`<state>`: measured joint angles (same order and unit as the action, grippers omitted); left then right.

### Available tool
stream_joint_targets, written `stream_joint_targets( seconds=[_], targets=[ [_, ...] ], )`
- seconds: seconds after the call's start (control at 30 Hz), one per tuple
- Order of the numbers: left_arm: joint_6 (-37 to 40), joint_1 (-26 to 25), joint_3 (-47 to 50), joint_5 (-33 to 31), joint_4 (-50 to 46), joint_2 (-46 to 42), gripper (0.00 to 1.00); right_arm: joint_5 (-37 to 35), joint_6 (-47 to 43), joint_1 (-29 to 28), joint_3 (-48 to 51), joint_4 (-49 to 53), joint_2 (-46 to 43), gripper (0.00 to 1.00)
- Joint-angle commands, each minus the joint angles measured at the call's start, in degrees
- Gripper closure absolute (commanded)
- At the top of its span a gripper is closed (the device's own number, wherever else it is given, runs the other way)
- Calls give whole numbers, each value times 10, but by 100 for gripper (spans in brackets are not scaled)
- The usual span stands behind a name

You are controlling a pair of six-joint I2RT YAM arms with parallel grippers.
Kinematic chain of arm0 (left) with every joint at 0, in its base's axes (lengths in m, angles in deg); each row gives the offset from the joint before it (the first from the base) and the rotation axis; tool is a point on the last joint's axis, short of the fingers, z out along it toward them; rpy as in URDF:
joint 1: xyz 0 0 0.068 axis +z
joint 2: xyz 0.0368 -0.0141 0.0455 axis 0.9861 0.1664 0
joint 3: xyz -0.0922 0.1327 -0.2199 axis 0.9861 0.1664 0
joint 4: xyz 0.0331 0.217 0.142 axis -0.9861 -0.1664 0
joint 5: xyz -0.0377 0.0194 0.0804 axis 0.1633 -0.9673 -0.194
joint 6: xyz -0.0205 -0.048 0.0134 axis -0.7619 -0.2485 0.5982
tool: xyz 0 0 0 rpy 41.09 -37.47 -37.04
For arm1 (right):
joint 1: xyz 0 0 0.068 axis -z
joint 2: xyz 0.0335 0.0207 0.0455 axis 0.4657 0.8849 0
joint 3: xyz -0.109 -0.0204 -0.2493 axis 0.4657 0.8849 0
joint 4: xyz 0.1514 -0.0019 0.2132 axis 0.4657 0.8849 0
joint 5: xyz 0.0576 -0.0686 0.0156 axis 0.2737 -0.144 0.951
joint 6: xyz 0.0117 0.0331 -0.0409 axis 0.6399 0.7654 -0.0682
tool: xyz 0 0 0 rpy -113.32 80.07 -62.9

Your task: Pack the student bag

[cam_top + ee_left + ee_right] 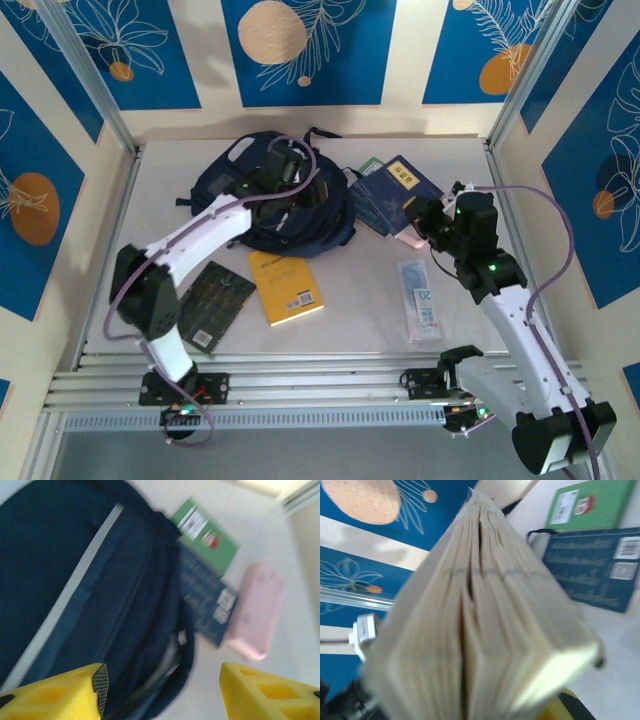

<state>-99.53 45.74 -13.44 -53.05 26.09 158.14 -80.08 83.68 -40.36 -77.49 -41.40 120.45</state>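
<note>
The student bag [300,215] is big and dark blue. It lies at the far side of the table [360,315], a bit left of the middle. The left gripper [275,178] hangs right above the bag. In the left wrist view its two yellow fingers [65,695] are wide apart, with nothing between them, and the bag [85,595] with its pale stripe lies under them.

Just right of the bag lie a green book [368,166] and a dark blue book [366,210], one partly on top of the other. A pink case [255,612] lies beside them on the right. That view is blurry, so it may be a pencil case, but I cannot be sure.

The right gripper [432,215] is up above these things. It is clamped on a thick book [405,185] with a blue cover. In the right wrist view the book's pale page edges [480,620] are very close to the camera.

Near the arms, a yellow book [285,285] lies on the table. A black book [215,305] lies to its left. A clear packet [420,300] lies well apart on the right.
</note>
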Motion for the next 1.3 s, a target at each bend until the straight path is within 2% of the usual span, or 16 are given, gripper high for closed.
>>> stream_joint_targets(
  seconds=[0.0,0.07,0.13,0.2,0.37,0.5,0.57,0.7,0.8,0.87,0.97,1.13,1.27],
  targets=[
    [128,37,-94,57,-111,59,38,1,-99,-6,10,48,-33,100],
    [156,58,-147,100,-138,108,37,0,-132,-20,21,43,-51,100],
    [178,75,-187,150,-150,152,36,29,-163,-26,30,34,-59,100],
    [197,92,-211,228,-131,190,33,44,-175,-28,29,49,-59,100],
    [214,122,-284,228,-140,256,33,69,-175,-26,44,52,-83,100],
    [237,129,-363,270,-194,322,38,82,-181,-25,32,67,-89,100],
    [236,130,-367,302,-192,333,41,79,-187,-26,27,75,-89,100],
    [226,130,-344,363,-164,338,52,71,-193,-23,29,77,-84,100],
    [231,130,-338,364,-171,343,61,74,-189,-20,32,71,-77,100],
    [238,130,-336,360,-177,345,74,77,-186,-19,35,65,-74,100],
    [242,136,-344,360,-188,345,99,74,-181,-18,40,62,-70,100],
    [236,154,-365,338,-202,302,100,69,-177,-19,32,74,-49,100],
    [230,170,-428,327,-257,283,100,77,-173,-18,24,73,-22,100]
  ],
)
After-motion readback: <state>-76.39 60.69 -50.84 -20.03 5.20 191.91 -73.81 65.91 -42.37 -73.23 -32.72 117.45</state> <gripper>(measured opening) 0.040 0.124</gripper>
